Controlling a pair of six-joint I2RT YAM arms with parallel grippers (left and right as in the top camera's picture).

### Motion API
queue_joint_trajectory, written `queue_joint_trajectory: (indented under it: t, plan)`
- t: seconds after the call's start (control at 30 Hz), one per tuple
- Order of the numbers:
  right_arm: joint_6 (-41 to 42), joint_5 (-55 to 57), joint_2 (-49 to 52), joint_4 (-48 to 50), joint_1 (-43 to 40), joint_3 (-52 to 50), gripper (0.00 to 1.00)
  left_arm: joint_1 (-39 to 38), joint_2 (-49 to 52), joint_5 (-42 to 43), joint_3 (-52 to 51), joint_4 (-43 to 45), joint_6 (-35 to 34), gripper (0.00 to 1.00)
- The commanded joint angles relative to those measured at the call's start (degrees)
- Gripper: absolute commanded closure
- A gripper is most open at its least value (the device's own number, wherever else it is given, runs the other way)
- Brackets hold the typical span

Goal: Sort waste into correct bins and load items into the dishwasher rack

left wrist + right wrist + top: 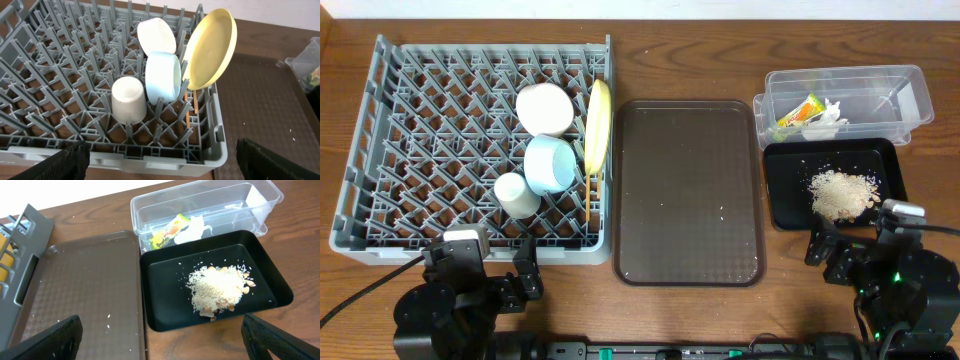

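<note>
The grey dishwasher rack [420,130] holds a white bowl [544,108], a light blue bowl [551,163], a small white cup [516,195] and an upright yellow-green plate [599,122]; chopsticks [588,180] stand beside the plate. They also show in the left wrist view: plate [210,47], blue bowl [162,75], cup [128,100]. The clear tub [880,95] holds the snack wrapper [798,112] and white tissue [828,120]. The black tray [790,195] holds the food crumbs [842,193]. My left gripper [160,162] is open and empty in front of the rack. My right gripper [160,340] is open and empty before the black tray.
A dark brown serving tray [688,190] lies between the rack and the bins, with a few crumbs on it. Both arms sit at the table's front edge. A black strip runs along the near edge.
</note>
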Motion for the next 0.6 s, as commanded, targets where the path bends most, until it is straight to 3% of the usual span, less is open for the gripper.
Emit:
queue_joint_trajectory:
  t: [0.0, 0.33, 0.57]
  plan:
    - [-0.48, 0.83, -3.34, -0.04, -0.11, -2.25, 0.01, -0.24, -0.09, 0.35, -0.46, -0.11, 1.16, 0.05]
    - [-2.99, 1.07, -20.59, 18.1, -0.11, -21.29, 0.01, -0.24, -0.09, 0.35, -0.46, -0.11, 1.18, 0.05]
    - [-2.99, 1.09, -24.48, 36.92, -0.09, -32.92, 0.01, -0.24, -0.09, 0.35, -0.46, -0.11, 1.16, 0.05]
